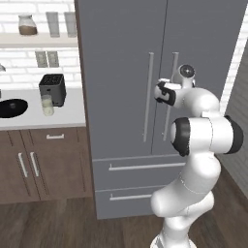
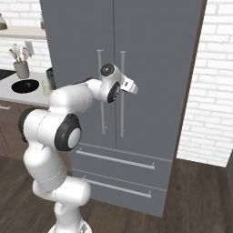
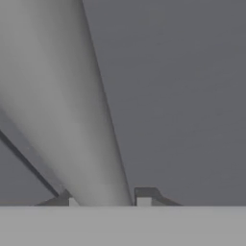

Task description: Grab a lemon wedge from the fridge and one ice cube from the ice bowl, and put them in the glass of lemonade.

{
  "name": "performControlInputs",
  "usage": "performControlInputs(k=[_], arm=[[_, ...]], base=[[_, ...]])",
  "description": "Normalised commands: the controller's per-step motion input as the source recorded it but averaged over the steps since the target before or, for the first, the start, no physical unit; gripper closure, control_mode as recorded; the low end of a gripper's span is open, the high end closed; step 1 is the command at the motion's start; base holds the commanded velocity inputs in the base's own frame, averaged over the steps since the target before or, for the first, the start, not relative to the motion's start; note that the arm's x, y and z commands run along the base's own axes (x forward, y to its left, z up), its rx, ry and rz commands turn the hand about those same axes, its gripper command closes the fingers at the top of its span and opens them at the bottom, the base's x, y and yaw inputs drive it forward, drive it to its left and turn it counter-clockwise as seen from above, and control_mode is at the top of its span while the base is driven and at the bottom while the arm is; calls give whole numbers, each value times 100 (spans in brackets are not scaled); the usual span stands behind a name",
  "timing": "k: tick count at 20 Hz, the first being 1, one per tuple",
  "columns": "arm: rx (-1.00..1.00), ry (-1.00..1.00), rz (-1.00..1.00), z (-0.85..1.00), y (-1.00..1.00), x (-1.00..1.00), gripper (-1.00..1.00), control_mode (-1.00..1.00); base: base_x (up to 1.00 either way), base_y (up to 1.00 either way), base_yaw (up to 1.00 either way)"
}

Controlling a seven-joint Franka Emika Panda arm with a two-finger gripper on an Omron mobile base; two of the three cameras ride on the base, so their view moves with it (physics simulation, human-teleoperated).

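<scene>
Gripper (image 3: pixel 103 202) straddles the fridge's (image 1: pixel 121 58) right door handle (image 3: pixel 72 120) at frame centre, fingertips hugging it, contact unclear. Doors closed. Lemonade glass (image 1: pixel 47 105) and ice bowl (image 1: pixel 12 107) sit left, bowl edge cropped.

The tall grey fridge (image 1: pixel 126 97) stands shut. Left of the fridge, on the counter, sits the glass of lemonade (image 1: pixel 47 105); further left lies the black ice bowl (image 1: pixel 10 107).

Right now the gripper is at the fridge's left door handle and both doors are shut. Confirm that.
Wrong handle. The gripper is at the right door handle of the fridge, as the right base view shows; the hand view has that bar between its fingertips. Both doors are shut.
</scene>
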Motion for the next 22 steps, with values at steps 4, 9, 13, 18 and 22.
performControlInputs(k=[4, 9, 13, 18, 22], arm=[[0, 0, -3, 0, -68, -39, 100, -100], [2, 0, -3, 8, -91, -68, 100, -100], [10, -4, -1, 9, -100, -95, 100, -100], [13, -12, 0, 1, -100, -100, 100, -100], [13, -17, -1, 0, -100, -100, 100, -100]], base=[[0, 0, 0], [0, 0, 0], [0, 0, 0], [0, 0, 0], [0, 0, 0]])
